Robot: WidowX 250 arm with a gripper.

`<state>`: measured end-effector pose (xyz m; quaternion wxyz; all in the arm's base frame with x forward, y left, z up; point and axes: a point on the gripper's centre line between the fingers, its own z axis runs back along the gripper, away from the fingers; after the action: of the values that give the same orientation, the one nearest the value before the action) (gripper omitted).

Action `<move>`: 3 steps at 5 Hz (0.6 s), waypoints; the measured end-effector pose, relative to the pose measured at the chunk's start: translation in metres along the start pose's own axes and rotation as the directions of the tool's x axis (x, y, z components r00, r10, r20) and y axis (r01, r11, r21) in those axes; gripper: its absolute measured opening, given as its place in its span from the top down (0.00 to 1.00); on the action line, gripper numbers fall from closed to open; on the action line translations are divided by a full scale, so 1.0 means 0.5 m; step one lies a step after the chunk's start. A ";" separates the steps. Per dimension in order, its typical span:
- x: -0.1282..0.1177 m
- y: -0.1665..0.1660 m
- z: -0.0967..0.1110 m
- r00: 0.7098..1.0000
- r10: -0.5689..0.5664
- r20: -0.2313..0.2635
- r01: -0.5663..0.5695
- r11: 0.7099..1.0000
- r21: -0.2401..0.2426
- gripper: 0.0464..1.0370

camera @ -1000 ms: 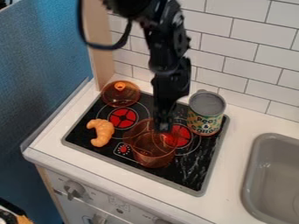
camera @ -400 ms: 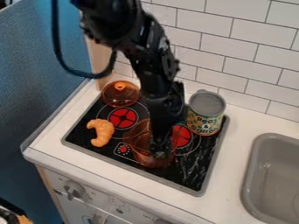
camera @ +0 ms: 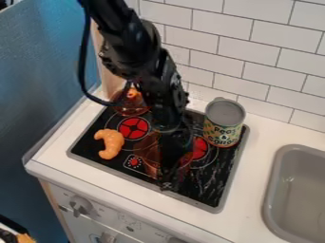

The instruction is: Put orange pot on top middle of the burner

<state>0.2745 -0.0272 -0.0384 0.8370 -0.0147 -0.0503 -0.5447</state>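
My gripper point(camera: 168, 182) hangs low over the front middle of the black burner plate point(camera: 215, 190), at the front side of the orange pot point(camera: 149, 154). The see-through pot stands around the middle of the plate, and the arm hides much of it. How the gripper's tips stand to the pot's wall, inside or outside, I cannot tell. Red burner rings show left of the pot point(camera: 134, 128) and to its right point(camera: 199, 147).
An orange croissant point(camera: 110, 144) lies at the plate's left. An orange lid point(camera: 131, 105) sits at the back left, partly behind the arm. A tin can point(camera: 223, 122) stands at the back right. The grey sink point(camera: 277, 190) is on the right.
My gripper has come down and toward the front of the stove, from above the pot's back rim to its front side. The pot looks to be in about the same place.
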 end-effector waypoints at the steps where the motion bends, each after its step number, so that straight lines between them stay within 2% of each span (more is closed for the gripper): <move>1: -0.016 0.002 -0.019 0.999 0.026 -0.033 -0.026 1.000 -0.009 0.08; 2: -0.023 0.016 -0.020 0.998 0.033 -0.057 -0.032 0.999 0.021 0.36; 3: -0.023 0.018 -0.021 0.998 0.041 -0.055 -0.039 0.999 0.027 0.67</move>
<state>0.2788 -0.0140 -0.0496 0.8489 0.0104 -0.0339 -0.5273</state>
